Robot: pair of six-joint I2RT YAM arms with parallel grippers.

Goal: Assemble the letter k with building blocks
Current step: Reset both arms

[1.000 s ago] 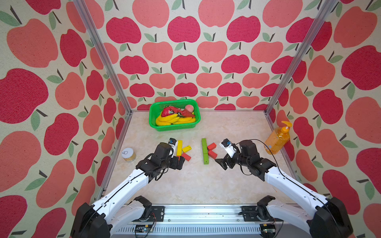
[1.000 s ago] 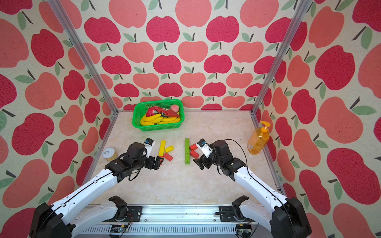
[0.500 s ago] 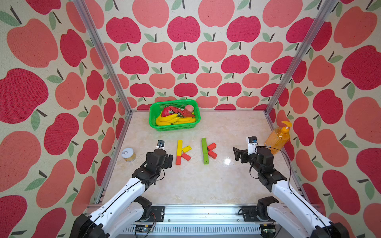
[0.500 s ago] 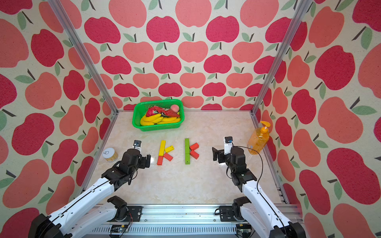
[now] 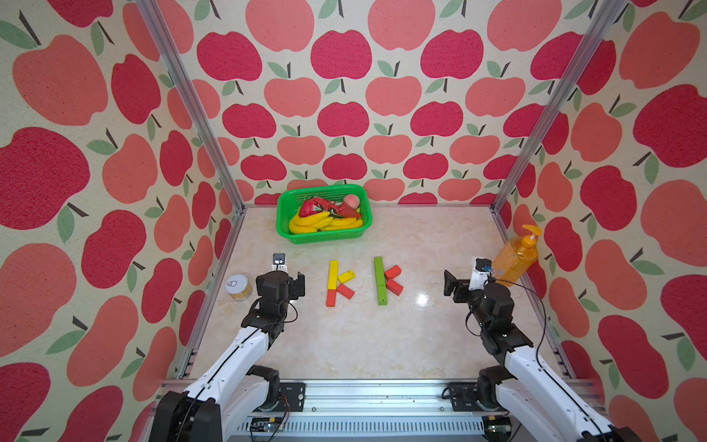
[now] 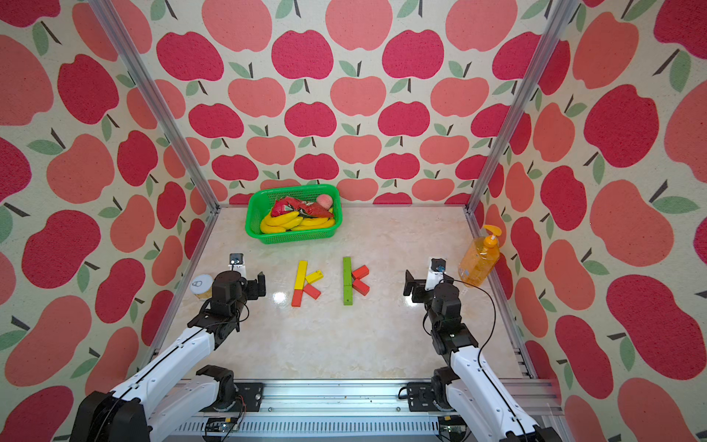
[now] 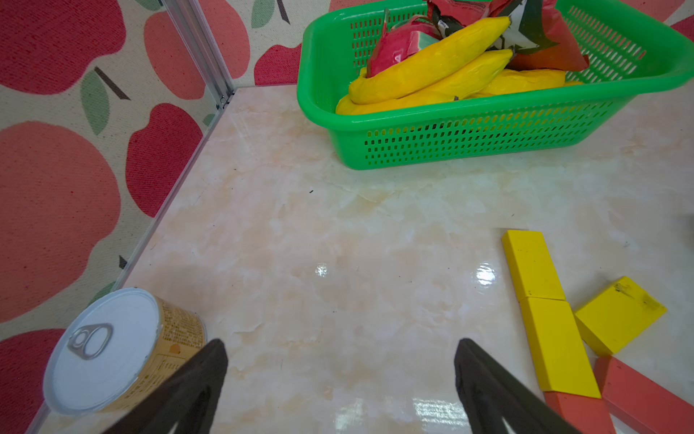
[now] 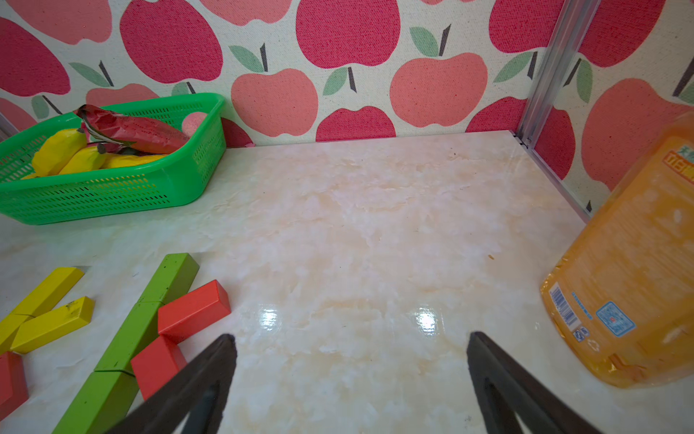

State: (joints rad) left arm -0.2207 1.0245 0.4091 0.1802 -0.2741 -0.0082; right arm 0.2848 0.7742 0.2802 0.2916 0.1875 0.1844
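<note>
Top views, both: we log two letters lying flat on the tabletop (image 5: 363, 344) between the arms. The yellow-and-red k (image 5: 338, 284) sits just to the right of the left gripper (image 5: 298, 285). The green-and-red k (image 6: 352, 281) sits further in, well to the left of the right gripper (image 6: 410, 284). Each stem's long axis runs away from the robot base toward the green basket (image 5: 285, 214). The left arm is nearer the yellow stem, the right arm nearer the green. Neither touches a block. Fingertips are small from above, so we cannot read the jaw gap here.

Left wrist: jaws are spread wide, with nothing between them but bare marble. The yellow stem (image 7: 544, 300) lies on the side toward the other arm, clear of the fingers (image 7: 202, 375). Its red foot is cut off by the frame edge. A can (image 7: 112, 349) stands beside the opposite finger.

Right wrist: jaws are likewise spread and empty. The green stem (image 8: 139, 323) and the red diagonals (image 8: 193, 306) lie on the side away from the orange bottle (image 8: 638, 263). The lowest green block is partly behind a finger.

Judgement: all ten building blocks appear placed, probably leaving no grasp to make.
</note>
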